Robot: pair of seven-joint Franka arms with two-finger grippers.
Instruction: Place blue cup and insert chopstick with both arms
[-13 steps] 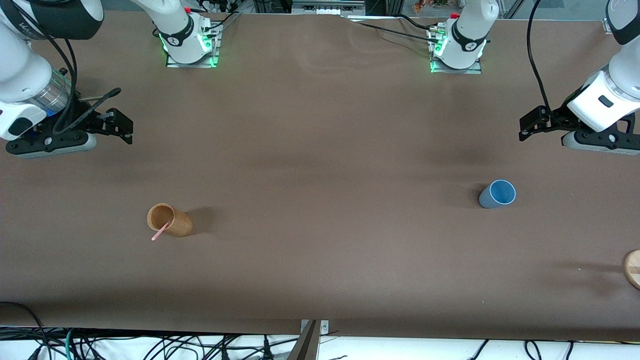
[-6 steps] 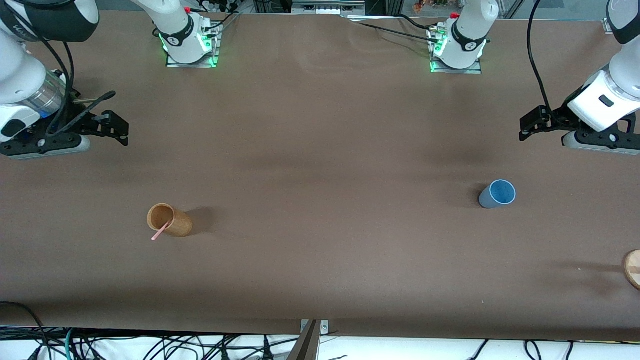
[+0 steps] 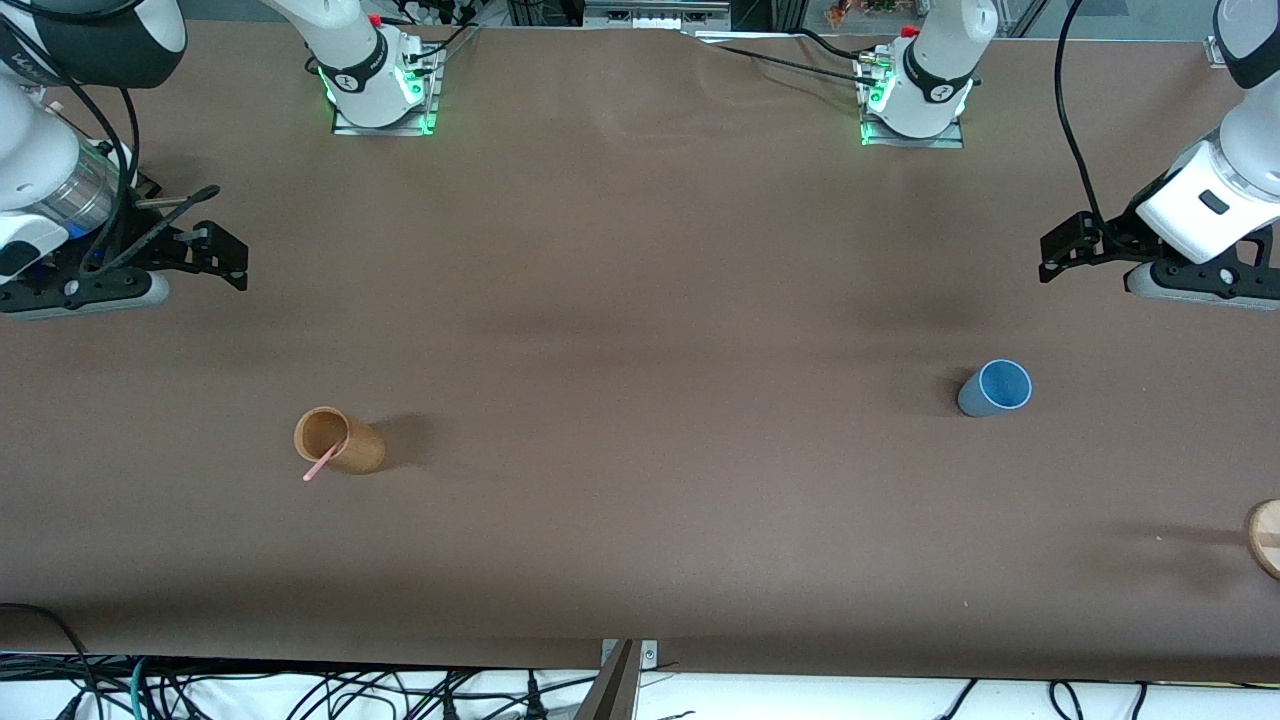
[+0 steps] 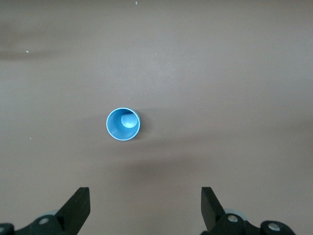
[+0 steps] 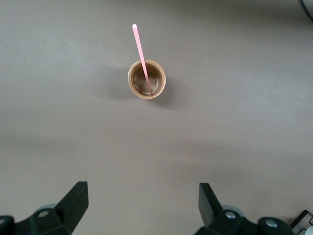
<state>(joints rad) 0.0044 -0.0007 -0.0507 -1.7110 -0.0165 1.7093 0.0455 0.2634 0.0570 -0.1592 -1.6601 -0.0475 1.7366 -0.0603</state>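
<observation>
While both arms hang high at the two ends of the tabletop point(image 3: 640, 300), no cup and no stick is in any grip, so I judge that the work is at its very beginning; the step in hand is the approach, and to do it well the left pincer point(image 4: 145, 208), whose fingers stand wide apart and empty, should come straight down over the blue cup point(image 3: 994, 388) and close on its wall, not on the rim, because the cup is tapered and light and may slip or tip; this cup stands upright toward the left arm's end of the tabletop, with its mouth open upward and nothing inside that I can name; the right pincer point(image 5: 140, 205), also wide and empty, is above the brown cup point(image 3: 338, 441), which stands toward the right arm's end; the chopstick point(image 3: 321, 463) leans in this brown cup, its upper part out over the rim, so the right fingers should take it at this free part and lift it along its own lean, otherwise the brown cup may fall over; the tabletop is covered with a plain brown sheet, flat and mostly bare, with soft shadows; at its edge toward the left arm's end a round wooden thing point(image 3: 1265, 537) shows only partly, and I cannot tell what it is; along the edge nearest the front camera many black cables point(image 3: 300, 690) lie under the tabletop.
</observation>
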